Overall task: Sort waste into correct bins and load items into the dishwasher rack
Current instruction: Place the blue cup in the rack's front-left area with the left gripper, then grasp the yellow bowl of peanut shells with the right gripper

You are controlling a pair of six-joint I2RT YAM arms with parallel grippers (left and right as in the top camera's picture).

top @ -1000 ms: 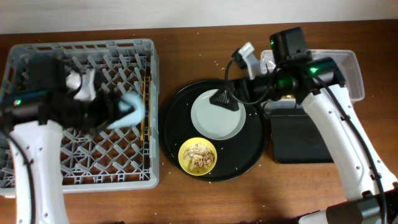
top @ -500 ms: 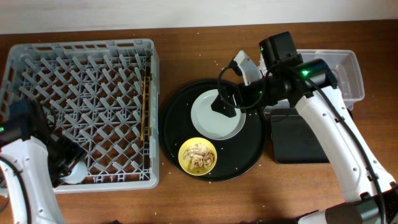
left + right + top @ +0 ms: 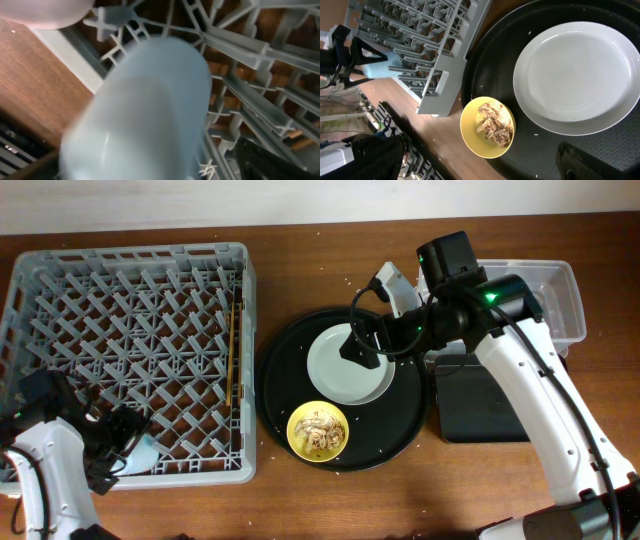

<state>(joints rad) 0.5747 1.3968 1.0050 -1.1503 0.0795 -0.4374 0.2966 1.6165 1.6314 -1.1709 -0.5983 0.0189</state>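
Evidently the light blue cup (image 3: 143, 452) lies at the middle of the front edge of the dishwasher rack (image 3: 130, 250), right against the left gripper (image 3: 124, 442)
Its long axis slants across the pegs; whether those jaws pinch it I cannot tell. The right gripper (image 3: 362, 346), jaws spread, hovers over the plate (image 3: 348, 377)

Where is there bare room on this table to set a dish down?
Bare wood lies behind the round black tray, between dishwasher rack and clear tub. The shallow black tray looks bare. Crowded: plate and yellow bowl fill the round tray, right hand over the plate.
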